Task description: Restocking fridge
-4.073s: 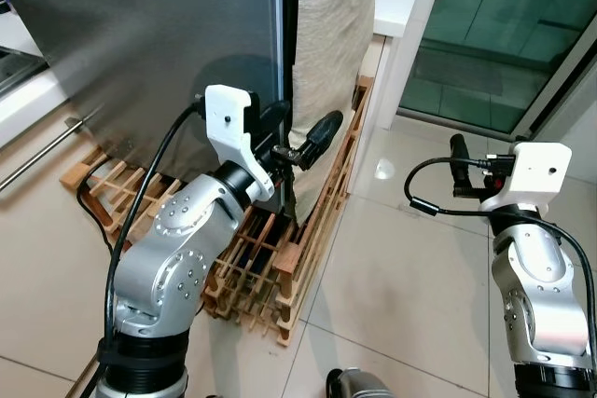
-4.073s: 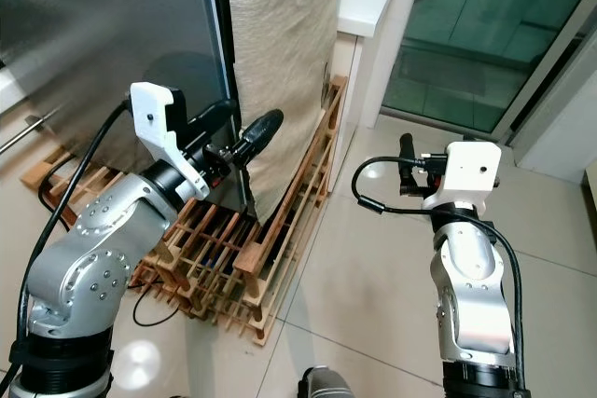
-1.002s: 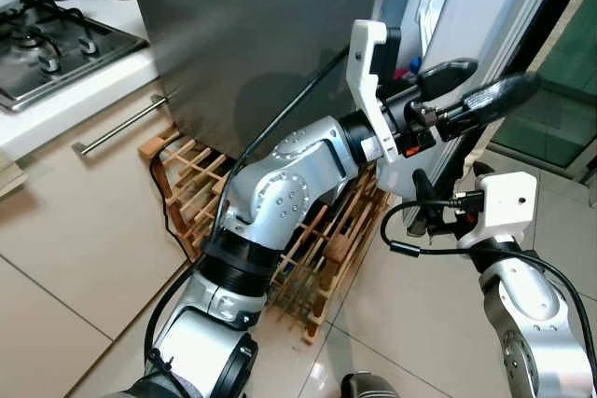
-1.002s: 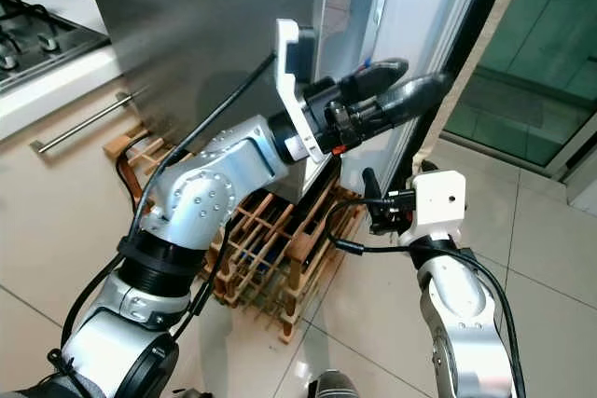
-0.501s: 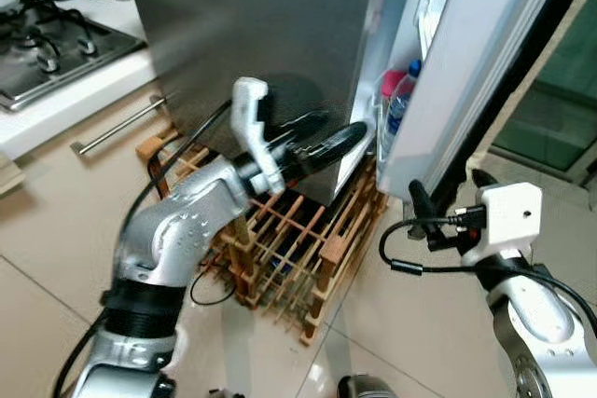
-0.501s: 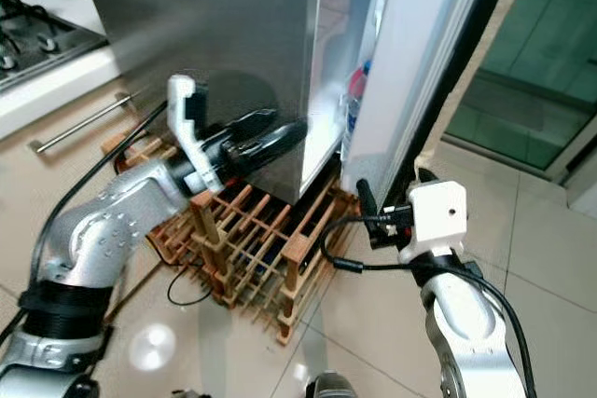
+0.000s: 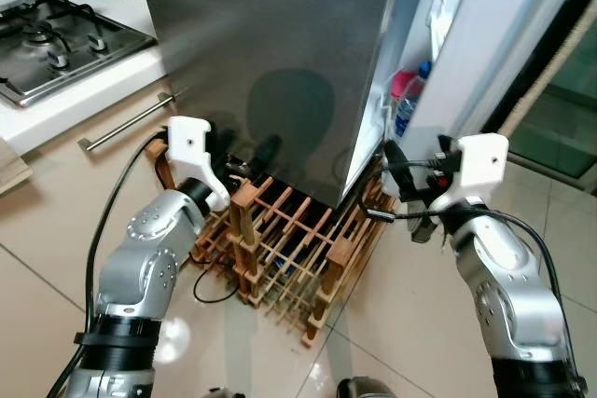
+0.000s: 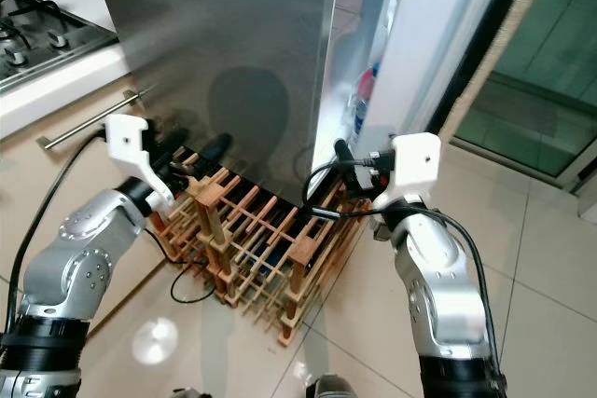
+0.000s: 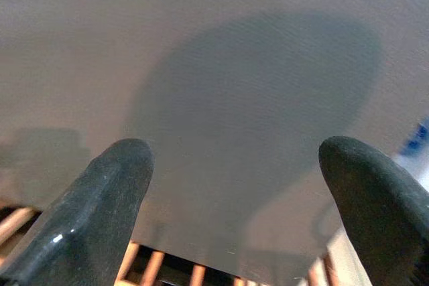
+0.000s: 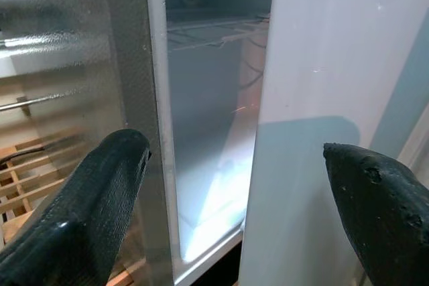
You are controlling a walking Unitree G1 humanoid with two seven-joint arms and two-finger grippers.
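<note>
The grey steel fridge (image 7: 280, 34) stands ahead with its white door (image 7: 476, 44) swung partly open. In the gap, a door shelf holds a blue-capped bottle (image 7: 407, 111) and a pink-topped container (image 7: 403, 84). My right gripper (image 7: 396, 170) is open at the lower edge of that gap, nothing between its fingers; its wrist view looks into the lit slit (image 10: 214, 165) between fridge body and door. My left gripper (image 7: 247, 148) is open and empty, low in front of the fridge's side, just above the wooden rack (image 7: 298, 249). The left fingertips (image 9: 114, 185) point at bare steel.
The wooden wine rack sits on the tiled floor against the fridge, with a black cable (image 7: 213, 288) looping beside it. A gas hob (image 7: 56, 39) and a drawer handle (image 7: 131, 120) are to the left. A green glass door (image 7: 560, 109) is at the right.
My left arm has dropped from the door's height down to the rack. My right gripper has moved in to the door gap. The view has shifted a little.
</note>
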